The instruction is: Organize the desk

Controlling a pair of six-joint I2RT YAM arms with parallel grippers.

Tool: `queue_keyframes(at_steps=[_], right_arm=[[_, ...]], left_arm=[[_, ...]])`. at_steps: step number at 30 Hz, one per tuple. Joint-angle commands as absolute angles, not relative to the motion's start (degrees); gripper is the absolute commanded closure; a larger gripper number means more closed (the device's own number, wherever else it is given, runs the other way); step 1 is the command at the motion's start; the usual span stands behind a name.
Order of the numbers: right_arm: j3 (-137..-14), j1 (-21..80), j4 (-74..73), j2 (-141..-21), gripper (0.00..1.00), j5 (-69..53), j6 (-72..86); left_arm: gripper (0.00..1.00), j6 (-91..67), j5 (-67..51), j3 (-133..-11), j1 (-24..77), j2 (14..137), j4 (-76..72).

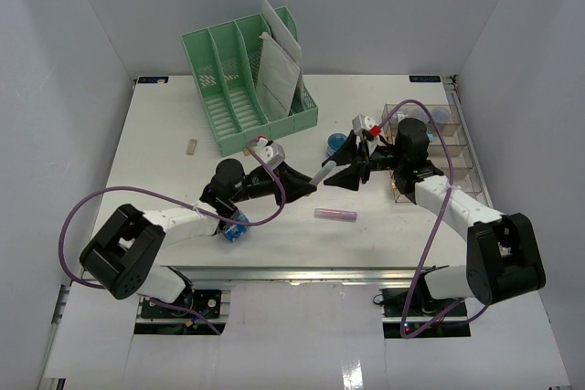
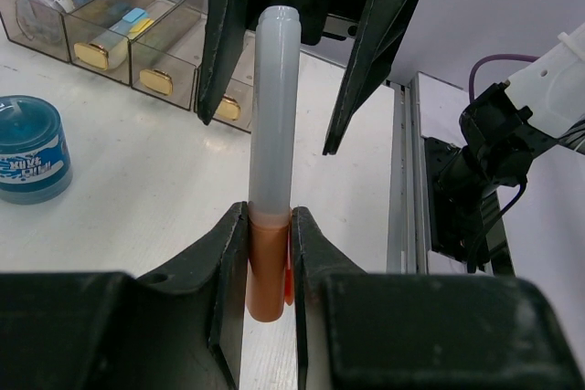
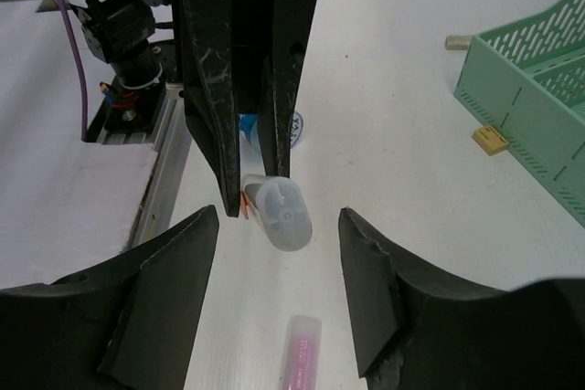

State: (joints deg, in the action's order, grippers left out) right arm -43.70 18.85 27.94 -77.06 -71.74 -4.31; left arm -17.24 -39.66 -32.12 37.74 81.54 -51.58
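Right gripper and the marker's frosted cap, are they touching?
Apart. The right wrist view shows the right gripper open, with white desk visible on both sides of the marker's frosted cap.

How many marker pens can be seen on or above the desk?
2. One orange marker is held by the left gripper, pointing at the open right gripper. One pink marker lies on the desk, nearer the bases. The tray may hide others.

Green file rack [image 1: 228, 109] holds papers [image 1: 277, 70]; pink tube [image 1: 335, 215], perhaps a pen, lies apart.
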Motion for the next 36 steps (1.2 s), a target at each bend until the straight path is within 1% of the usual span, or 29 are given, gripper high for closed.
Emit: queue_keyframes(at_steps=[1,7,10,16,18,20,23,24,26,28,34,36], right_arm=[[-41.46,19.16,49.73,-78.56,0.45,-74.44,14.78],[-41.10,19.75,55.54,-80.42,0.58,-75.06,19.45],[-40.85,20.33,56.09,-80.70,0.64,-75.16,19.60],[-40.78,21.17,56.43,-81.29,0.78,-75.24,19.60],[-40.85,21.09,56.34,-81.29,0.92,-74.98,19.68],[-40.62,21.09,56.34,-81.14,0.92,-75.05,19.61],[-40.21,21.09,56.10,-80.80,0.92,-75.14,19.12],[-40.14,21.09,55.94,-80.64,0.92,-75.15,18.89],[-40.08,21.09,55.51,-80.26,0.92,-75.15,18.36],[-40.08,21.09,54.93,-79.94,0.92,-75.15,17.91],[-40.30,20.69,54.30,-79.67,0.92,-75.26,17.21],[-40.47,19.89,54.16,-79.47,0.92,-75.32,17.10]], left_arm=[[1.00,-18.05,-40.52,-33.22,37.71,81.47,-54.40],[1.00,-18.22,-40.55,-33.72,37.71,81.71,-54.38],[1.00,-18.54,-40.50,-33.75,37.71,81.56,-54.77],[1.00,-19.24,-40.43,-34.01,37.71,81.56,-55.45],[1.00,-19.53,-40.50,-34.10,37.71,81.56,-55.55],[0.99,-19.76,-40.27,-34.10,37.71,81.48,-55.55],[0.91,-20.25,-39.94,-34.18,37.71,81.08,-55.79],[0.87,-20.41,-39.74,-34.27,37.71,80.90,-55.59],[0.76,-20.68,-39.26,-34.48,37.71,80.50,-54.96],[0.62,-20.68,-38.67,-34.54,37.71,79.92,-54.38],[0.37,-20.00,-37.80,-34.32,37.71,78.91,-51.77],[0.26,-19.24,-37.01,-34.23,37.71,78.28,-50.27]])
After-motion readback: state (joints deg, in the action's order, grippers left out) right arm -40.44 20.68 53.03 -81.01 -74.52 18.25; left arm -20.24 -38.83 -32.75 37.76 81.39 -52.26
